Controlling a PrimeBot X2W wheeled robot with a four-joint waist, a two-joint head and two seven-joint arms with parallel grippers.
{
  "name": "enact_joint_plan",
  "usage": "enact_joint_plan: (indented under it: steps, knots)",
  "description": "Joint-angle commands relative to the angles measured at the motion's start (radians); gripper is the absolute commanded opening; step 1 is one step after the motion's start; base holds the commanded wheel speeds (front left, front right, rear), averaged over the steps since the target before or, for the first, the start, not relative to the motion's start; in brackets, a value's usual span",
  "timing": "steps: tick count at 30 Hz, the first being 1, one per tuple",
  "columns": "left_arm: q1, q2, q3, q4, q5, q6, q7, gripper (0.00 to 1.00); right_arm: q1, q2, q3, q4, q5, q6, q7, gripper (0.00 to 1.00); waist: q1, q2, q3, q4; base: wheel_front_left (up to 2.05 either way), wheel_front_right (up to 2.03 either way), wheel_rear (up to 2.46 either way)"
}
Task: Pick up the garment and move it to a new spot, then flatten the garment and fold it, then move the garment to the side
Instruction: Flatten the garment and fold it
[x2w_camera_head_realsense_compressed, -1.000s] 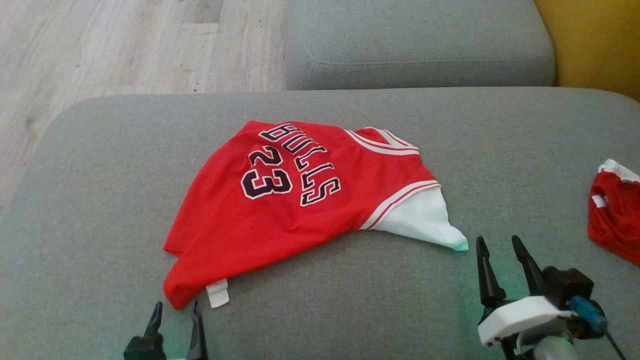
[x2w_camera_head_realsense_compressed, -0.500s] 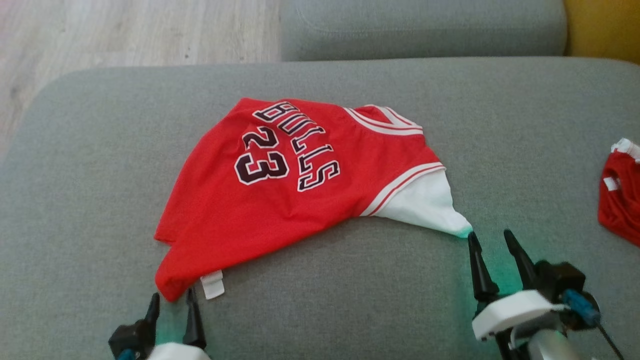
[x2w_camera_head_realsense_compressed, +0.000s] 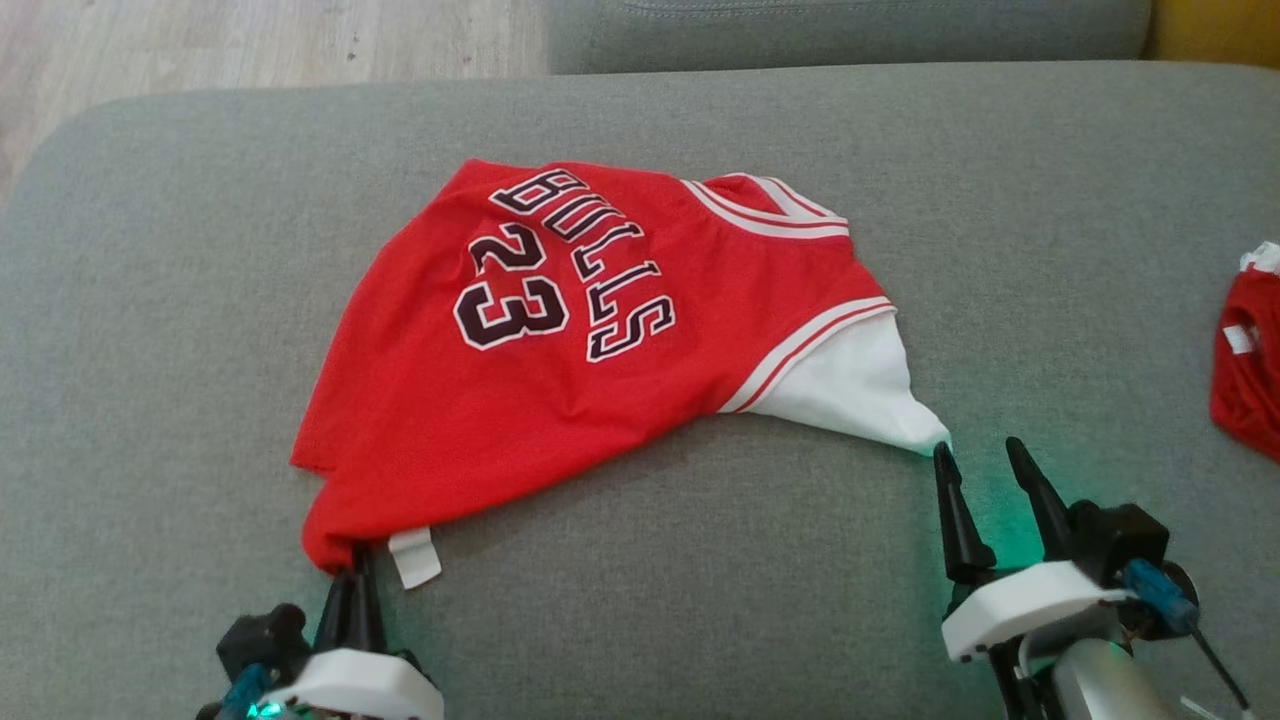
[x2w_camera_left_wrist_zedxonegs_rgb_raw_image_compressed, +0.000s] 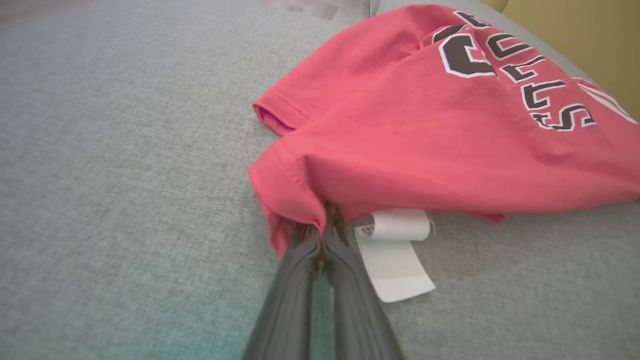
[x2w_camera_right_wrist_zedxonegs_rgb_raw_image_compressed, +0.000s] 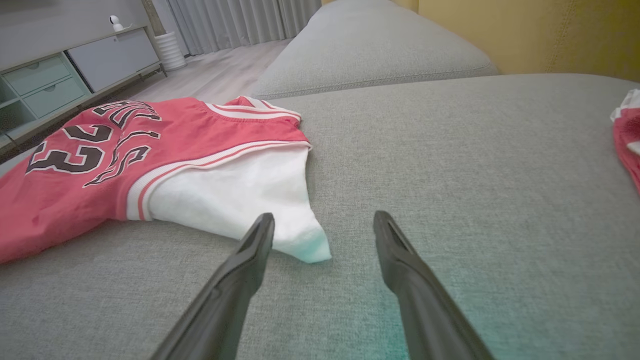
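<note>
- The left claw (x2w_camera_head_realsense_compressed: 355, 583) has its two dark fingers pressed together, pinching the near-left hem corner of the red basketball jersey (x2w_camera_head_realsense_compressed: 450, 420), which is lettered "BULLS 23" in black. In the left wrist view the red fabric is bunched over the fingertips.
- A white fabric tag (x2w_camera_head_realsense_compressed: 415, 557) sticks out from under the hem, just beside that claw.
- The right claw (x2w_camera_head_realsense_compressed: 977, 450) is spread wide and holds nothing. The pointed end of the jersey's white sleeve (x2w_camera_head_realsense_compressed: 850, 390) lies just ahead of its tips, nearer the left finger.
- The jersey lies rumpled, lettering up, near the middle of the grey fabric sofa cushion (x2w_camera_head_realsense_compressed: 150, 300).
- A second red-and-white garment (x2w_camera_head_realsense_compressed: 1245, 380) lies at the cushion's right edge, well apart from the jersey.
</note>
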Motion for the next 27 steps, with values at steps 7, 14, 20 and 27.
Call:
enact_joint_plan:
  steps: [7,14,20,27]
  knots:
    - [-0.025,0.004,0.012,-0.045,-0.001,-0.01,-0.005,0.0,-0.103,-0.003,0.029,0.063,-0.013,0.004,-0.007,1.0,-0.0002,0.0,0.018,0.027,0.0,0.0,0.0]
    - [-0.027,0.004,-0.018,-0.052,-0.004,-0.008,-0.005,0.0,-0.167,-0.003,-0.005,0.21,-0.045,0.004,-0.007,1.0,-0.0002,0.0,0.033,0.052,0.0,0.0,0.0]
    - [-0.03,0.004,-0.02,-0.06,-0.008,-0.006,-0.005,0.0,-0.182,-0.002,0.027,0.236,-0.013,0.004,-0.007,1.0,-0.0002,0.0,0.041,0.053,0.0,0.0,0.0]
    - [-0.032,0.004,-0.011,-0.063,0.0,-0.01,-0.005,0.0,-0.174,-0.002,0.075,0.249,0.036,0.004,-0.007,0.0,-0.0002,0.0,0.039,0.041,0.0,0.0,0.0]
